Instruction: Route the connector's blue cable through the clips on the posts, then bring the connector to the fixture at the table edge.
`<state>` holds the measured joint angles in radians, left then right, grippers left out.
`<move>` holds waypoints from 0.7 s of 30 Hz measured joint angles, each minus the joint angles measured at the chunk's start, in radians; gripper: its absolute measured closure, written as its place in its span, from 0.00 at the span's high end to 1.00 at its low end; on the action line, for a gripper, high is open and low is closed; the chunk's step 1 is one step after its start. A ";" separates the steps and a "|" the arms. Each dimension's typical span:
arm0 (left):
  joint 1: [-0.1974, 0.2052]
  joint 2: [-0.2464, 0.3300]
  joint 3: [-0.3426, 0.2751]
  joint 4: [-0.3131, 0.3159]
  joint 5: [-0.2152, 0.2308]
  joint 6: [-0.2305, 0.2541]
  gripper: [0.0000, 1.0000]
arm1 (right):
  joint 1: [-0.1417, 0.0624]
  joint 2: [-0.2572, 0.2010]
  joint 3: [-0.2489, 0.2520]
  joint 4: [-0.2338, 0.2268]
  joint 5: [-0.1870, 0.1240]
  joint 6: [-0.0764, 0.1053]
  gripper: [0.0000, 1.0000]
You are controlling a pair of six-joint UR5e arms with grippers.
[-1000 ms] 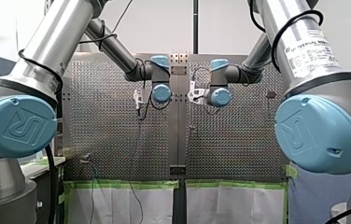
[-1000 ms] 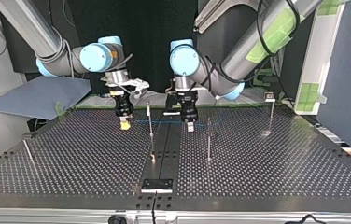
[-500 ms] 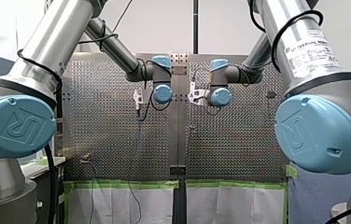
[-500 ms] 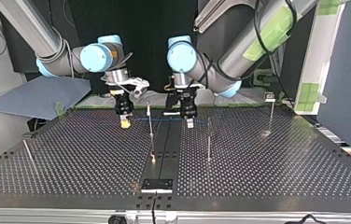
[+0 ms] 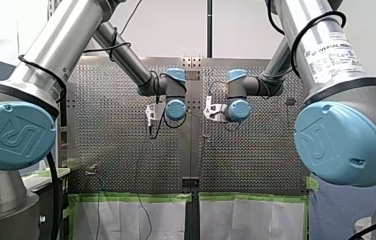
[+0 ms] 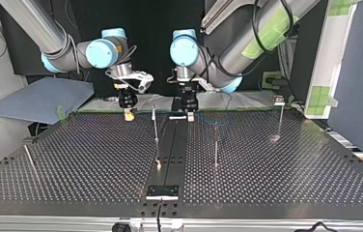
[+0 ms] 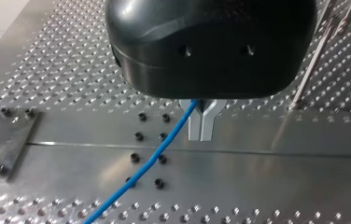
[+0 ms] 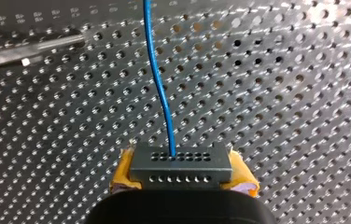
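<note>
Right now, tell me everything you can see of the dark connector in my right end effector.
The dark grey rectangular plastic-looking connector has two rows of small holes across its face. It sits level, clamped between the yellow pads of my right end effector, over the perforated metal table. One thin blue cable leaves the row farther from the end effector and runs ahead.
</note>
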<state>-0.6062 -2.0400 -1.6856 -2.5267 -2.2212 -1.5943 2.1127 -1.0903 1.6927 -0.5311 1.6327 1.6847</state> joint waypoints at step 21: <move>-0.044 -0.004 -0.064 0.054 0.000 -0.006 0.00 | -0.038 0.000 0.131 -0.082 0.002 0.007 0.00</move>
<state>-0.6505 -2.0443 -1.7500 -2.4728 -2.2213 -1.6006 2.0742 -1.0901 1.8242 -0.6128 1.6351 1.6915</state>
